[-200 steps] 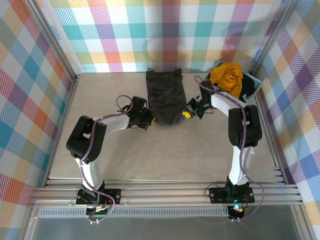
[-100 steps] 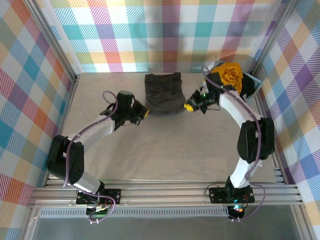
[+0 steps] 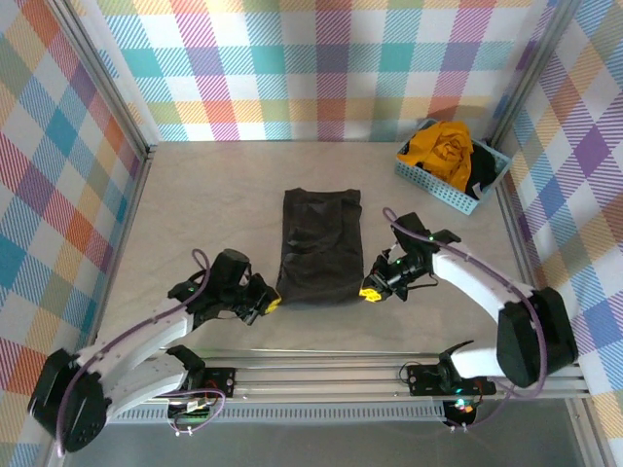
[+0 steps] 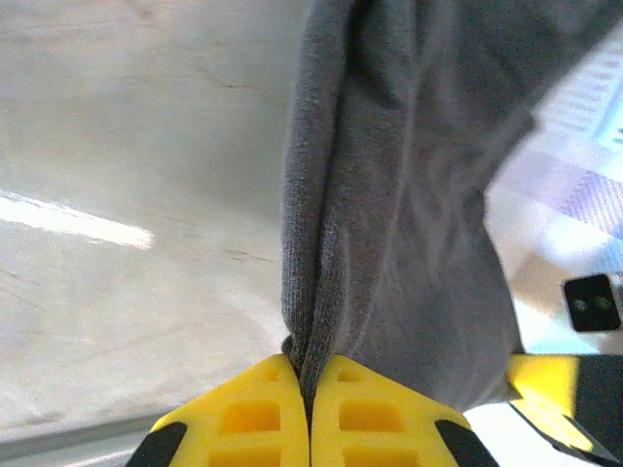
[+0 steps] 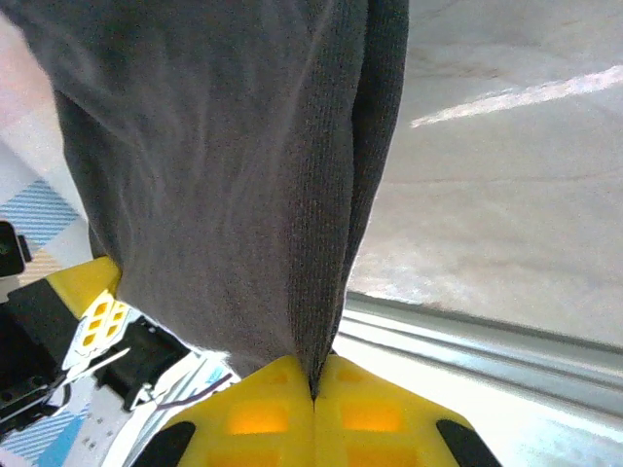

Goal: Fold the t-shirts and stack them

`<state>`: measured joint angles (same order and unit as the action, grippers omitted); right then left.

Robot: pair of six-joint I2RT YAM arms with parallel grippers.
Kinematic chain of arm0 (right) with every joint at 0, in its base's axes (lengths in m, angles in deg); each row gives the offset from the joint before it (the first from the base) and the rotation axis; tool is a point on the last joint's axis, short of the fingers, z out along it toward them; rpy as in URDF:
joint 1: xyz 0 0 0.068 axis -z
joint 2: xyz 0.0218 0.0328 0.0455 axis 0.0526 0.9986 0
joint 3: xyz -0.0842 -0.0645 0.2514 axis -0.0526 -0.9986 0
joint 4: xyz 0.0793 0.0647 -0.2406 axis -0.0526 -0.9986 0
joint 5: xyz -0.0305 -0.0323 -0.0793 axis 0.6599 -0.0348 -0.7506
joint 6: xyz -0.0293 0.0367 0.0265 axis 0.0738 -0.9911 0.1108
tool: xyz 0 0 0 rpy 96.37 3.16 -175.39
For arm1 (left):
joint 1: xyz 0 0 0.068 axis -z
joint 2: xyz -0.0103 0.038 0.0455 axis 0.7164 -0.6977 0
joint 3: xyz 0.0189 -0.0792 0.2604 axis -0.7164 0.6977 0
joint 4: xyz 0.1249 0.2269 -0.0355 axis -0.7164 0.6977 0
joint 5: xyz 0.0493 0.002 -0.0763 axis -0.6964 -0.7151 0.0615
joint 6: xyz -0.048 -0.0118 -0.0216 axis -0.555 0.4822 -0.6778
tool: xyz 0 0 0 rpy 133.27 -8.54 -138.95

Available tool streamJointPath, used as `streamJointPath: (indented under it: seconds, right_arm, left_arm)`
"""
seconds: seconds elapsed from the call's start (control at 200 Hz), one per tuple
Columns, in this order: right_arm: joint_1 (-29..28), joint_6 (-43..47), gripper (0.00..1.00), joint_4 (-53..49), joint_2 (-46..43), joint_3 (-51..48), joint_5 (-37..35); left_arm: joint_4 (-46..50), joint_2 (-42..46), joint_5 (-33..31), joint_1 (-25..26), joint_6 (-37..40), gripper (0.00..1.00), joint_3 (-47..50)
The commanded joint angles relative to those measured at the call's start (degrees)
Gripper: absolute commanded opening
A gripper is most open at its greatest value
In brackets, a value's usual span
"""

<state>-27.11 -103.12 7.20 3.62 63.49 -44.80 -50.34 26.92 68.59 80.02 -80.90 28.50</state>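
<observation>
I have both grippers pinched down on the dark t-shirt [image 3: 319,243]: my left gripper [image 3: 265,305] is clamped on its near left corner and my right gripper [image 3: 370,290] on its near right corner. In each wrist view the yellow fingers [image 4: 248,416] press together with only a thin fold of charcoal knit between them. The shirt lies on the desk [image 3: 195,214] in the middle, between my two arms, folded into a narrow rectangle. Its near edge seems lifted slightly where I hold it, and the rest lies flat. I judge this cloth to be light, soft and thoroughly floppy. It won't keep any shape on its own and will sag or bunch between my holds, so the corners and the doubled edge are the right places to grip, with both layers caught together. The knit looks matte and should not slip easily. The long axis runs from my bases straight away toward the back wall, with the short near edge facing me. I cannot tell which end is the collar. The mustard-yellow t-shirt [image 3: 443,146] sits heaped in the blue basket [image 3: 421,172] at the far right corner, well apart from my work, with another dark piece [image 3: 481,181] beside it.
</observation>
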Motion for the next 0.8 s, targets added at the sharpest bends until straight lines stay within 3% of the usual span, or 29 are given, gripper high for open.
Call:
streamJointPath:
  seconds: [0.0, 0.155, 0.33, 0.62, 0.665, 0.72, 0.795]
  right_arm:
    - [0.1, -1.8, 0.00, -5.5, -1.2, 6.9, -1.4]
    - [0.6, -2.0, 0.00, -12.2, 2.2, 18.6, -4.6]
    - [4.1, -1.9, 0.00, -18.7, 12.8, 35.0, -5.4]
    - [10.9, -4.6, 0.00, -13.8, 44.2, 63.0, -5.7]
    - [11.6, -3.8, 0.18, -13.3, 50.4, 69.8, -5.6]
    - [12.2, -1.2, 0.36, -18.8, 59.4, 82.5, -7.2]
    - [12.5, 2.7, 0.45, -31.7, 71.3, 107.2, -11.6]
  left_arm:
    - [5.1, 3.2, -3.1, 0.0, -0.7, 0.00, -4.8]
    - [5.6, 1.1, -7.5, -0.1, -1.9, 0.00, -12.1]
    - [12.2, -10.2, -13.8, -2.3, -5.6, 0.00, -26.0]
    - [14.9, -50.3, -13.5, -12.6, 0.8, 0.00, -61.5]
    - [17.9, -56.6, -13.5, -13.6, 1.6, 0.14, -66.9]
    - [19.8, -62.9, -13.3, -14.5, 3.0, 0.41, -73.2]
    - [18.2, -67.3, -12.2, -14.9, 5.6, 0.49, -78.1]
